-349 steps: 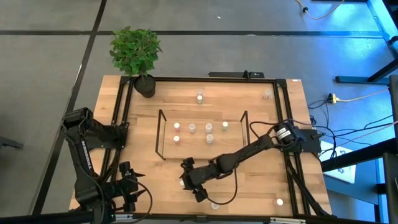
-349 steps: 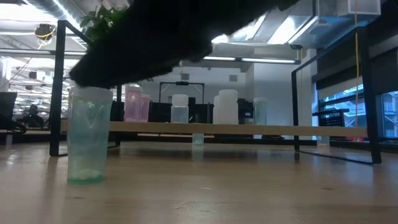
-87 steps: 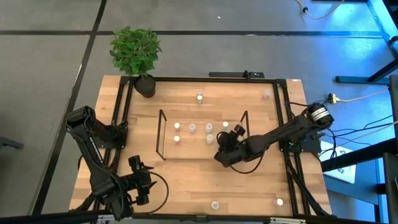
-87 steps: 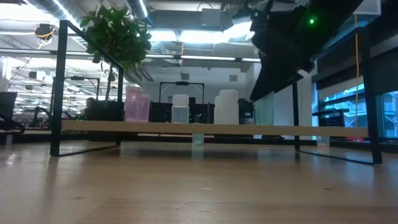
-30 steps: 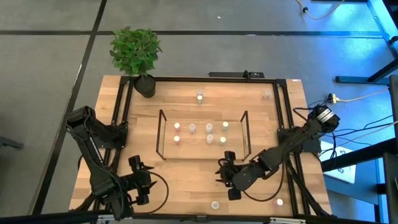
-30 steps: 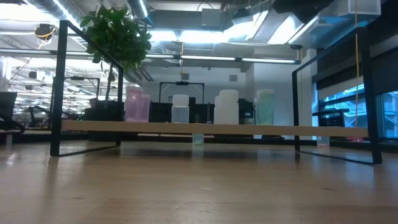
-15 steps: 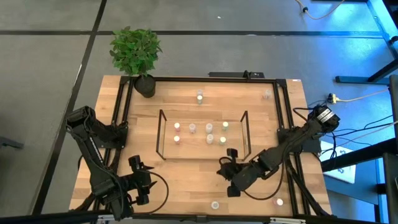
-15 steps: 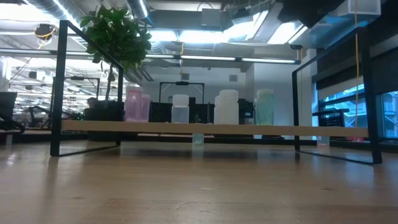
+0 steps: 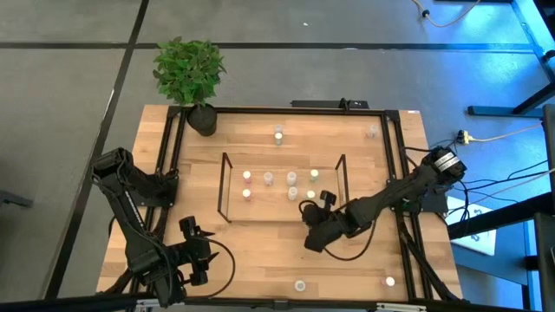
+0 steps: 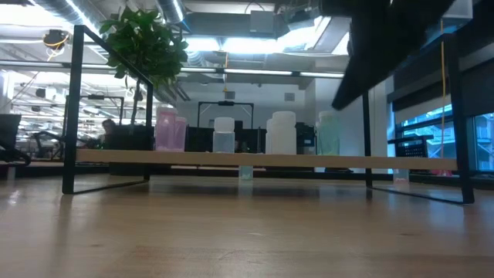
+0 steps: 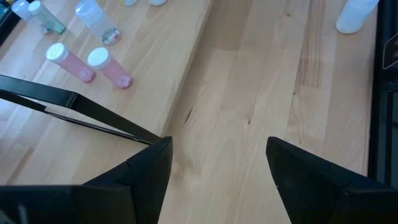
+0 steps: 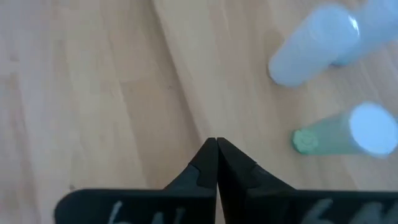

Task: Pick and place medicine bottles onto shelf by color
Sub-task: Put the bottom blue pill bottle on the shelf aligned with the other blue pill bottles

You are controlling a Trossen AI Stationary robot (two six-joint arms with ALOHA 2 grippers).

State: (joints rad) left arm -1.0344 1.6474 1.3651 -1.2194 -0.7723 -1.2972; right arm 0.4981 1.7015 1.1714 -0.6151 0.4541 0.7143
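The shelf [image 9: 227,186] stands mid-table with several small bottles on its wooden board; in the low view they stand upright in a row, pink [image 10: 166,130], clear [image 10: 224,135], white [image 10: 282,133] and green [image 10: 328,133]. My right gripper [image 9: 310,217] hangs shut and empty over the shelf's near right part; its wrist view [image 12: 216,144] looks down on a green bottle [image 12: 342,134] and a pale one [image 12: 314,46]. My left gripper [image 9: 198,260] waits open near the table's front left and shows open in its wrist view [image 11: 217,155].
Loose bottles stand on the table at the far middle [image 9: 278,134], far right [image 9: 372,132], near middle [image 9: 299,285] and near right [image 9: 389,281]. A potted plant [image 9: 204,117] stands at the far left corner. A black frame [image 9: 260,110] rims the table.
My right gripper has gone from the table's near part toward the far edge, up to the shelf's near right side; its arm now shows at the top right of the low view. The bottles on the shelf have stayed put.
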